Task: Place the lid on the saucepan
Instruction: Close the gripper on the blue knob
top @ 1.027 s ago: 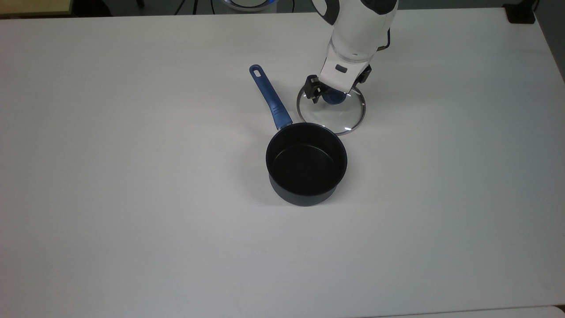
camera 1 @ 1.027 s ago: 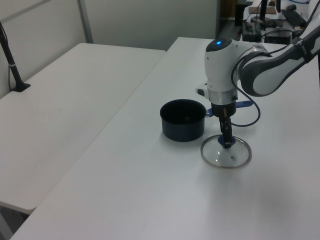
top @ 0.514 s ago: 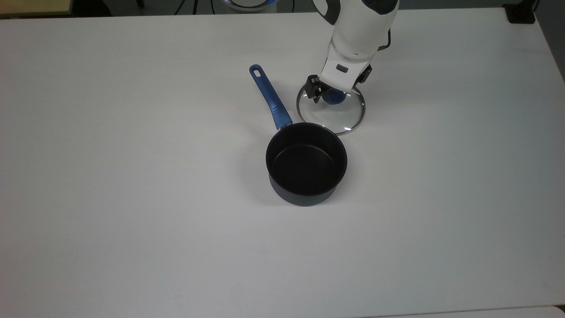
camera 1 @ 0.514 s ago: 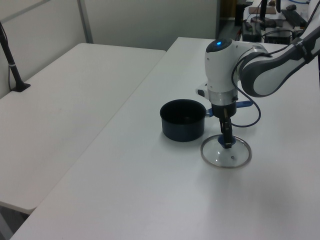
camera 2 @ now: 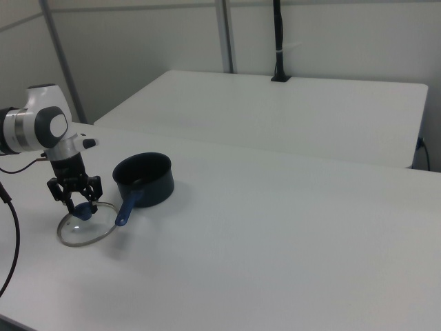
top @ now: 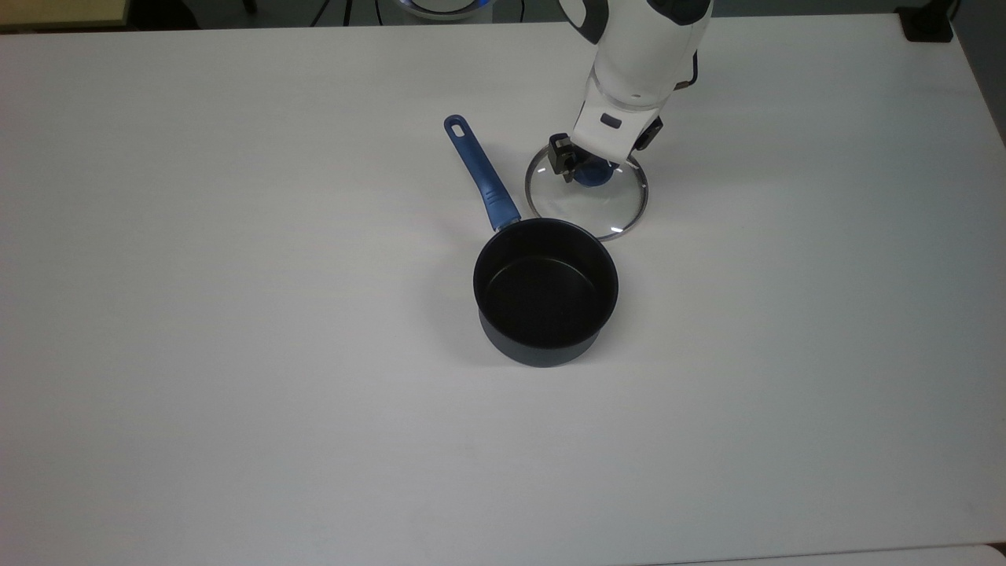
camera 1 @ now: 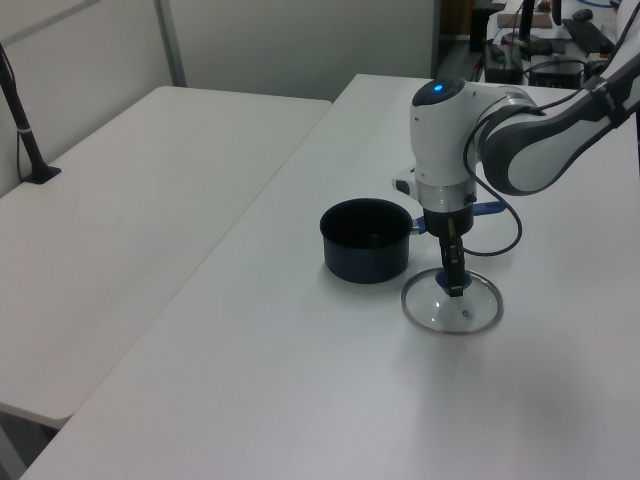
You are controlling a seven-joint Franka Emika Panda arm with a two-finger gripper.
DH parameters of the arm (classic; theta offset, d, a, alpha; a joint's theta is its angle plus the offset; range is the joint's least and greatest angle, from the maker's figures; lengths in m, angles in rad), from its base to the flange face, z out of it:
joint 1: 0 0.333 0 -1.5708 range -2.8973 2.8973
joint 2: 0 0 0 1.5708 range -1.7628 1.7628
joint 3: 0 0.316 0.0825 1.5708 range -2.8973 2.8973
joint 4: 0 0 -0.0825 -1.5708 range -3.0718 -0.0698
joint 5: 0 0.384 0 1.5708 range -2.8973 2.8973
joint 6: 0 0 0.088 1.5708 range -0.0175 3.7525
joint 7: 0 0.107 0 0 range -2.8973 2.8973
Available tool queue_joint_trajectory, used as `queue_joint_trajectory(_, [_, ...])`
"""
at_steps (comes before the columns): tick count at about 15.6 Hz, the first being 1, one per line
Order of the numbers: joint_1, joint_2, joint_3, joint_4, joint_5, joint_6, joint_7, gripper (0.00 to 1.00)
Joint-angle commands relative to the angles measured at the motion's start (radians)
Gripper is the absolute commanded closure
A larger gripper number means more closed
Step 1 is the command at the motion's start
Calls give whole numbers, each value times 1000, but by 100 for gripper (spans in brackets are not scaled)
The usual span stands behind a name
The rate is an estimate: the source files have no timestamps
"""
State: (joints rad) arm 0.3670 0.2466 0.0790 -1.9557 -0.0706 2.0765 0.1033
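Observation:
The saucepan (top: pixel 546 291) stands upright and uncovered near the table's middle, its blue handle (top: pixel 479 173) pointing toward the top view's upper left. The glass lid (top: pixel 589 211) lies just behind it at the top view's right, rim close to the pan's rim. My gripper (top: pixel 591 169) comes straight down onto the lid's blue knob (top: pixel 589 176) and is closing around it. In the left view the lid (camera 1: pixel 450 312) is to the right of the saucepan (camera 1: pixel 366 240), under the gripper (camera 1: pixel 453 285). In the right view the gripper (camera 2: pixel 81 205) is at the lid's knob, left of the saucepan (camera 2: pixel 143 179).
The white table (top: pixel 236 354) is bare around the pan. A black cable (camera 1: pixel 512 235) loops behind the arm. A second white table (camera 1: pixel 150 180) adjoins, with a black post (camera 2: pixel 278 41) clamped at its far edge. A dark object (top: pixel 927 23) sits at the top view's upper right corner.
The gripper has closed further and the lid has shifted a few pixels toward the top view's left. The saucepan has stayed where it was.

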Motion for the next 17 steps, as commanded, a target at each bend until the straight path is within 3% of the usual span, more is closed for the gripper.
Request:
queue_joint_trajectory(1, [4, -47, 2, -40, -15, -2, 26, 32])
queue_joint_trajectory(11, [-5, -89, 2, -35, -5, -55, 18, 37])
queue_joint_trajectory(13, [-2, -78, 2, -37, -5, -53, 12, 30])
queue_joint_trajectory(17, [-5, -73, 2, -37, -5, -55, -13, 7])
